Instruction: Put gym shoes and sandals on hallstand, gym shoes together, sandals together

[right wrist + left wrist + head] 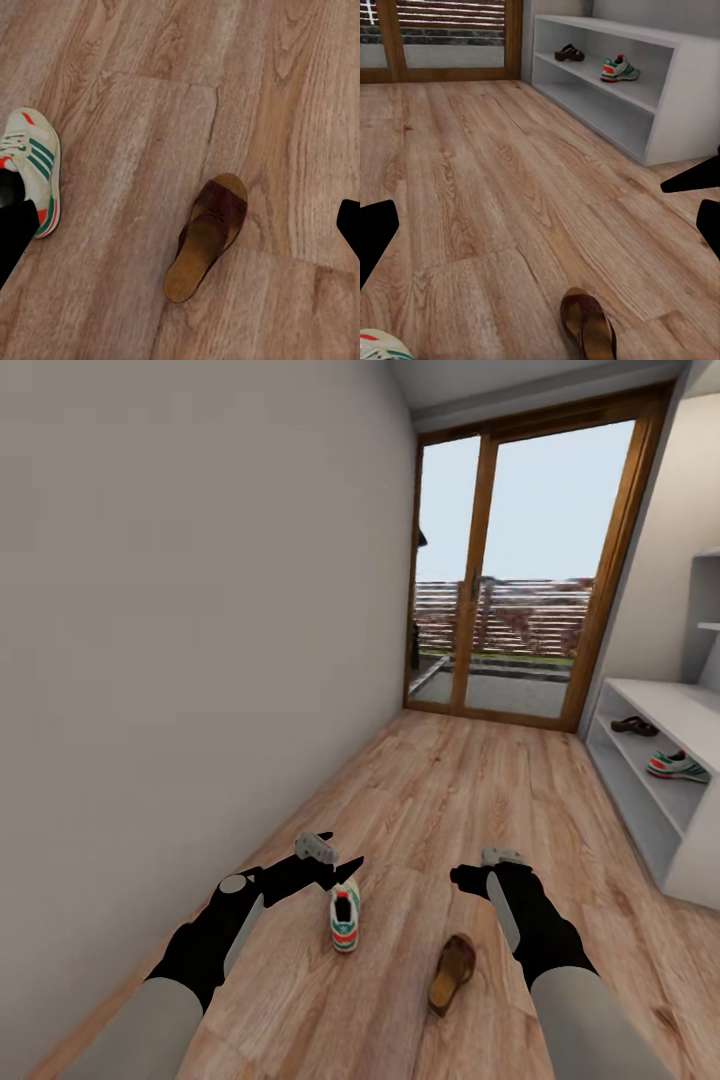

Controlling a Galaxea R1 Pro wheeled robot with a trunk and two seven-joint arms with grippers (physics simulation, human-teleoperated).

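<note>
Two shoes lie apart on the wood floor (480,780): a sneaker (345,916), a sandal (452,972). Left claw (338,865), right claw (470,877) spread apart, empty. No writing legible.

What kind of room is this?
Probably a home corridor or entryway: narrow wood floor, glass doors to the outside at the end, and a white shoe rack holding shoes along one wall.
</note>
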